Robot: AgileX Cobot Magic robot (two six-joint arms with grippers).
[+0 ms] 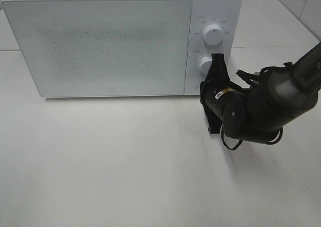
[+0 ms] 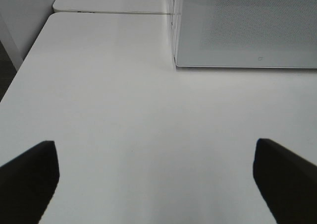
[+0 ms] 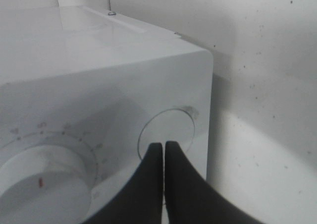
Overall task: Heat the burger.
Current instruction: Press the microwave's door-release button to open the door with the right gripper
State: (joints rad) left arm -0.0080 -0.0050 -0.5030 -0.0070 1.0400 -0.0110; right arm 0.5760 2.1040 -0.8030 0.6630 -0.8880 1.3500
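Reaching arm: right arm (image 1: 281,94), entering from the right edge of the high view, dark forearm sloping down toward the microwave (image 1: 100,41), wrist folded back so that the right gripper (image 1: 217,59) points up at the control panel.
Right end effector: fingers (image 3: 148,184) pressed flat together, only a thin seam between them, nothing held.
Tip placement: in the right wrist view, joined tips over the lower rim of the round button (image 3: 166,127), just beside the lower knob (image 3: 42,184); contact with the panel cannot be told.
Panel: upper knob (image 1: 213,34) and lower knob stacked on the microwave's right side, the gripper finger overlapping the lower one in the high view.
Other end effector: left gripper (image 2: 158,184), fingers (image 2: 27,179) spread wide apart and empty, low over the white table (image 2: 124,110), facing the microwave's front corner.
Door: shut, frosted and speckled, nothing readable through it.
Task item: burger in no view; whether behind the shut door cannot be told.
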